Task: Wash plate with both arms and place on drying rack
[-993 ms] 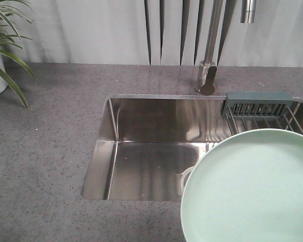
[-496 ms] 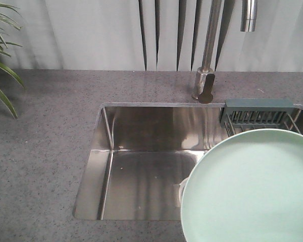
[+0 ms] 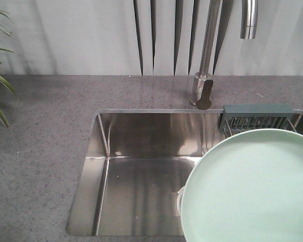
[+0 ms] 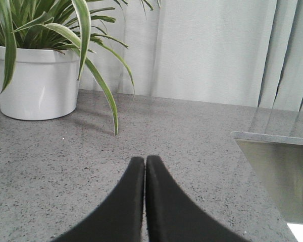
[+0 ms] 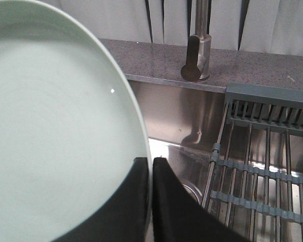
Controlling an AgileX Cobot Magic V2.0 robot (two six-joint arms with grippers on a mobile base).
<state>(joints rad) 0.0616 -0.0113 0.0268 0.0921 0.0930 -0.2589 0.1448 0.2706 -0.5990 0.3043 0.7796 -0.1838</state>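
Observation:
The pale mint-green plate (image 3: 250,189) fills the lower right of the front view, held above the sink's right part. In the right wrist view the plate (image 5: 55,131) covers the left half, and my right gripper (image 5: 151,160) is shut on its rim, one black finger on each face. The drying rack (image 5: 265,166) of steel rods with grey-teal ends lies over the sink to the right of the plate; its caddy (image 3: 257,117) shows in the front view. My left gripper (image 4: 145,159) is shut on nothing above the grey countertop (image 4: 65,166), left of the sink.
A steel sink basin (image 3: 141,186) is sunk into the speckled grey counter. A steel faucet (image 3: 204,65) stands behind it, its spout (image 3: 249,20) overhead. A white potted plant (image 4: 35,75) stands at the far left. Pale curtains hang behind.
The front view has shifted: the sink, faucet and plant slid left and down in the frame. The plate stays in the same place in view, still held.

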